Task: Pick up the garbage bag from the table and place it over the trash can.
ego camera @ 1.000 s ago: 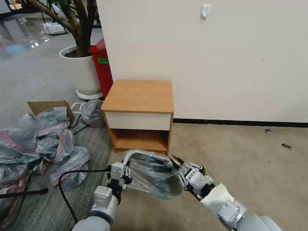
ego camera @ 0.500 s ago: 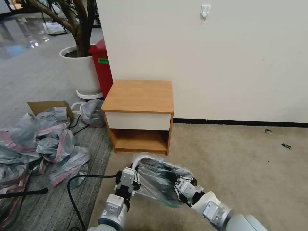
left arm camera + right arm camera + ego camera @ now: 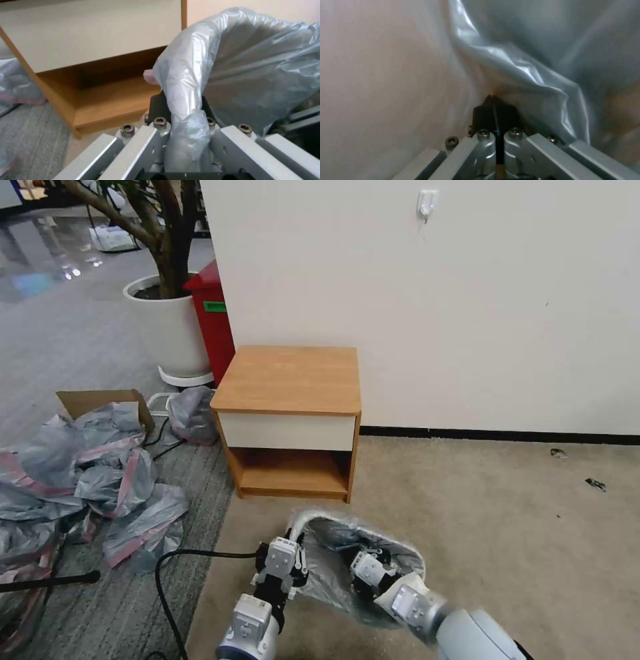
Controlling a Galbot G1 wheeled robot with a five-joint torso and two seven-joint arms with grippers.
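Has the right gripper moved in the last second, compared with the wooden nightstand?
Yes. The right gripper went down and leftward, away from the small wooden nightstand, into the thin translucent grey garbage bag.

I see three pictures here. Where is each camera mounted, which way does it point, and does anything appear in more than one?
Head view: on the robot's head, facing forward and down at the table, with both arms at the garbage bag.
Left wrist view: on the left arm, looking along the left gripper, shut on a fold of garbage bag, toward the table's shelf.
Right wrist view: on the right arm, right gripper shut, pressed into the bag.
Shared: the garbage bag appears in all three; the table in two.
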